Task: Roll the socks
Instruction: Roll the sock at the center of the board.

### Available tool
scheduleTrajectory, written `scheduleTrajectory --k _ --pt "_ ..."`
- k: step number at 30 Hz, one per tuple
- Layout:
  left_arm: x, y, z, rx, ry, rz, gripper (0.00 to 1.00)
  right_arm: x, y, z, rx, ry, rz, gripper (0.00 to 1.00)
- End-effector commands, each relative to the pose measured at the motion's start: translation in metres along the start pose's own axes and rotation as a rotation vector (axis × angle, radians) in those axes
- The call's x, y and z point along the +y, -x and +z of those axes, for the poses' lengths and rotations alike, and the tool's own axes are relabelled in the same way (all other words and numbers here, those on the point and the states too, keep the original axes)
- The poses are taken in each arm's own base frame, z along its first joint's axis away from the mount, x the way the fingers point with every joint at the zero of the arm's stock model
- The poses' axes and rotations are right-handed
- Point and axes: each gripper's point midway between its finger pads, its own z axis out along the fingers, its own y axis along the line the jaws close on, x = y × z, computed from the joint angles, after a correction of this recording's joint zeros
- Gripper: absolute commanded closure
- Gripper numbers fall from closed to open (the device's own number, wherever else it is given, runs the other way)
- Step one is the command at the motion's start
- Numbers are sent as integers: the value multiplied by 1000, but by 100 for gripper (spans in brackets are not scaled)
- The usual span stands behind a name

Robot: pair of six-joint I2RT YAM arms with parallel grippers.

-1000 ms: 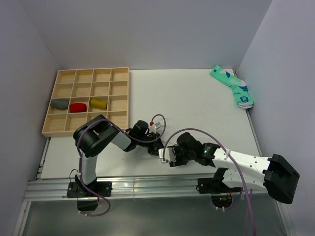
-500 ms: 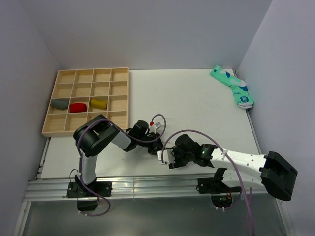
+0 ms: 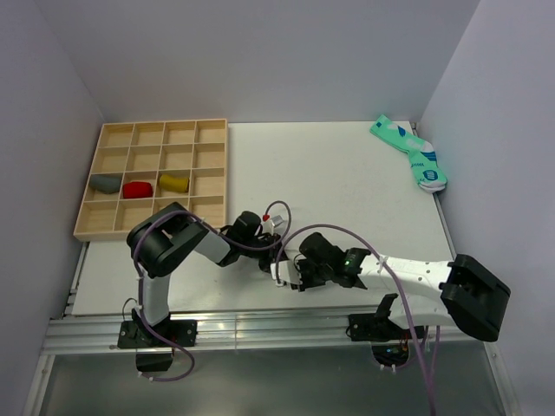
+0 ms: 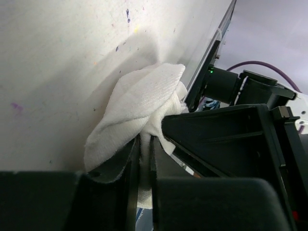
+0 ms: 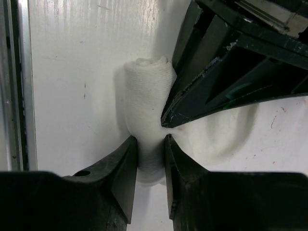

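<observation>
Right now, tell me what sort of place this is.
Probably a robot lab cell: white table boxed in by plain panels, left arm and right arm pinching a white sock, wooden sorting tray.

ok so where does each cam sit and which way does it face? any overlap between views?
Top external: above and behind the bases, looking down on the table; both arms show.
Left wrist: on the left arm, looking along the left gripper, shut on the white sock.
Right wrist: looks down past the right gripper, shut on that sock.
Shared: both wrist views show the sock and the other arm's gripper.
</observation>
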Motion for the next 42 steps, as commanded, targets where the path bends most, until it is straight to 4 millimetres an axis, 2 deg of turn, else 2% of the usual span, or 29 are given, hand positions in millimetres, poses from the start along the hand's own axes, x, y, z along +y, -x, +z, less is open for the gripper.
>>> scheduleTrajectory --k 1,5,6,13,14,15,16,17,19,20,22,23,24,25,26,27,29,30,31,35,37,39,42 --pt "49 -11 -7 -45 207 -23 79 25 -7 3 40 133 57 77" --pt "47 6 -21 -165 245 61 67 34 -4 1 57 218 101 79" --pt "40 14 -26 -214 242 90 66 38 -5 1 59 242 109 80" --pt "19 42 -59 -451 250 198 64 45 -9 1 89 314 182 80" --pt "24 40 -64 -471 263 192 64 42 -6 1 84 316 191 80" --pt "12 44 -71 -515 235 217 63 46 -10 0 105 346 209 80" --pt "11 47 -76 -551 236 224 63 48 -7 -2 97 370 220 80" --pt "18 42 -81 -568 245 218 63 41 -1 -2 87 374 220 80" --pt "4 43 -92 -629 197 252 63 44 -6 -6 117 442 271 80" --pt "14 39 -98 -650 213 248 62 37 3 -7 88 463 274 80" --pt "3 38 -106 -691 172 289 62 36 -7 -10 133 522 350 79" --pt "10 33 -109 -696 186 302 62 25 2 -10 107 530 354 80" --pt "4 33 -113 -712 164 327 63 24 -2 -15 125 558 398 79" --pt "1 29 -114 -715 151 352 63 25 -6 -11 144 595 435 80" --pt "0 27 -116 -723 151 398 63 14 -1 -11 133 594 441 79" --pt "-5 29 -120 -756 151 430 62 18 -1 -14 144 640 478 80" --pt "-14 23 -116 -748 155 521 62 8 -5 -9 154 679 531 79" --pt "-22 25 -118 -774 148 549 60 13 -5 -14 171 729 570 80" --pt "-30 18 -112 -758 130 588 60 10 -7 -14 174 748 590 80" --pt "-53 14 -102 -736 112 717 59 1 -9 -6 208 794 656 80" --pt "-58 17 -97 -741 134 764 58 0 -11 -3 231 807 675 79" --pt "-52 17 -89 -707 174 786 57 0 -14 1 248 814 700 79" --pt "-53 10 -76 -664 176 838 56 -1 -16 3 258 815 712 79"
